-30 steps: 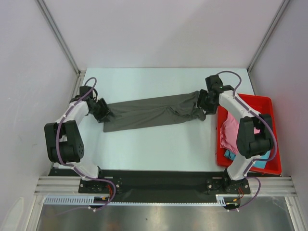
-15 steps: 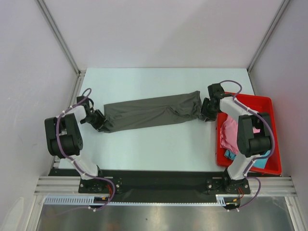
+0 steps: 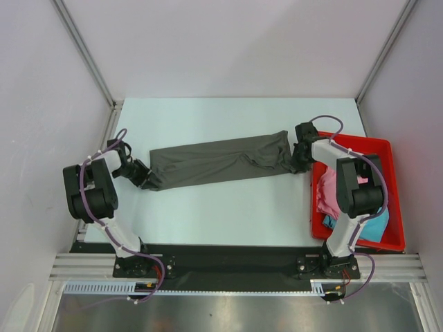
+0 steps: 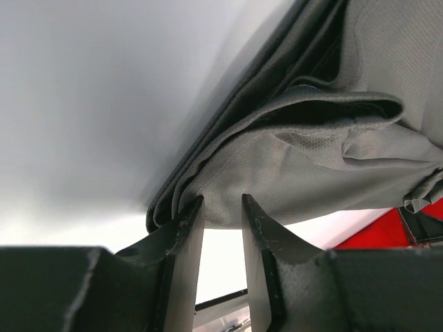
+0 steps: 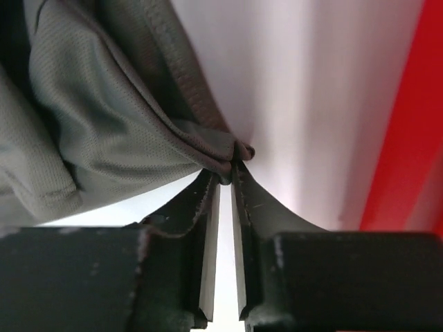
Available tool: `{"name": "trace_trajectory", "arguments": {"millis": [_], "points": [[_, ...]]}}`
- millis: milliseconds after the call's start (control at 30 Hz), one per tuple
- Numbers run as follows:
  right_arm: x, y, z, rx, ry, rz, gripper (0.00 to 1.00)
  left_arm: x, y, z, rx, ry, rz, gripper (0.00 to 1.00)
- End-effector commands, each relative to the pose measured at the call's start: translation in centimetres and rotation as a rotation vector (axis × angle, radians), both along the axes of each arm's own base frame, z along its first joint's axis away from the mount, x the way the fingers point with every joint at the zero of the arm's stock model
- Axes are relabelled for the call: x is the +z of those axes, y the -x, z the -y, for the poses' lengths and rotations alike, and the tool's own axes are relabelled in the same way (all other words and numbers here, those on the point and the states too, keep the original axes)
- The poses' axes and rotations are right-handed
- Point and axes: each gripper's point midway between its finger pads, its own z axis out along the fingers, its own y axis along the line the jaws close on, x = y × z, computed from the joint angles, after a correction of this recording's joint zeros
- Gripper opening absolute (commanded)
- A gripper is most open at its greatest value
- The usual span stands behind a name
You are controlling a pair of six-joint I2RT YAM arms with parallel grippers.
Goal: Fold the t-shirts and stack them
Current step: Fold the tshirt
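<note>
The dark charcoal-grey t-shirt (image 3: 214, 162) lies as a long band across the table, left to right. My left gripper (image 3: 141, 176) is at its left end. In the left wrist view the left gripper (image 4: 221, 202) is open, its narrow gap empty, and the folded hem (image 4: 208, 187) lies against its tips. My right gripper (image 3: 298, 158) is at the shirt's right end. In the right wrist view the right gripper (image 5: 226, 173) is shut on a pinch of the grey hem (image 5: 232, 153). A pink t-shirt (image 3: 328, 187) and a turquoise-blue t-shirt (image 3: 374, 225) lie in the tray.
The red plastic tray (image 3: 387, 148) stands along the table's right edge, just right of my right gripper; it also shows as the red tray (image 5: 408, 138) in the right wrist view. White enclosure walls and metal posts (image 3: 83, 55) border the table.
Both grippers narrowed. The right one closed on the shirt's right hem. The left gripper moved down at the shirt's left end, and the band of cloth straightened.
</note>
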Motion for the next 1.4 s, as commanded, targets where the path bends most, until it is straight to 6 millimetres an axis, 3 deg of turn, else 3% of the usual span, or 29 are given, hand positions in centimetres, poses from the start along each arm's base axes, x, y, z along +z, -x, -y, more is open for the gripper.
{"name": "trace_trajectory", "arguments": {"millis": [0, 100, 233, 367, 533, 667, 833, 967, 1067, 1367], "points": [[0.9, -1.9, 2.4, -0.021, 0.136, 0.067, 0.13, -3.0, 0.9, -1.6, -0.008, -0.098, -0.073, 0.34], [0.6, -2.3, 3.3, -0.017, 0.202, 0.075, 0.11, -3.2, 1.1, -1.8, -0.008, -0.108, -0.078, 0.34], [0.9, -2.9, 3.1, 0.005, 0.203, 0.084, 0.14, -2.9, 1.3, -1.9, -0.012, -0.121, -0.067, 0.34], [2.8, -3.3, 2.7, 0.003, 0.188, 0.079, 0.30, -1.2, 1.2, -1.9, -0.003, -0.130, -0.032, 0.36], [8.2, -3.3, 2.2, -0.025, 0.145, 0.124, 0.56, 3.3, 1.2, -2.2, -0.002, -0.206, 0.099, 0.49], [9.8, -2.3, 0.6, -0.059, 0.007, 0.117, 0.67, 5.5, 1.3, -2.9, -0.004, -0.273, 0.160, 0.56], [10.3, -1.3, -1.8, -0.101, -0.153, 0.111, 0.72, 5.3, 2.0, -2.3, -0.043, -0.261, 0.133, 0.57], [8.6, 0.0, -3.1, -0.170, -0.280, 0.069, 0.73, 3.9, 2.8, -2.4, -0.077, -0.277, 0.099, 0.59], [8.7, -0.6, -3.9, -0.231, -0.353, 0.101, 0.72, 3.0, 3.2, -2.0, -0.079, -0.254, 0.060, 0.59], [5.1, 0.3, -3.1, -0.365, -0.376, 0.074, 0.72, 0.9, 2.4, -1.8, -0.057, -0.210, 0.007, 0.59]]}}
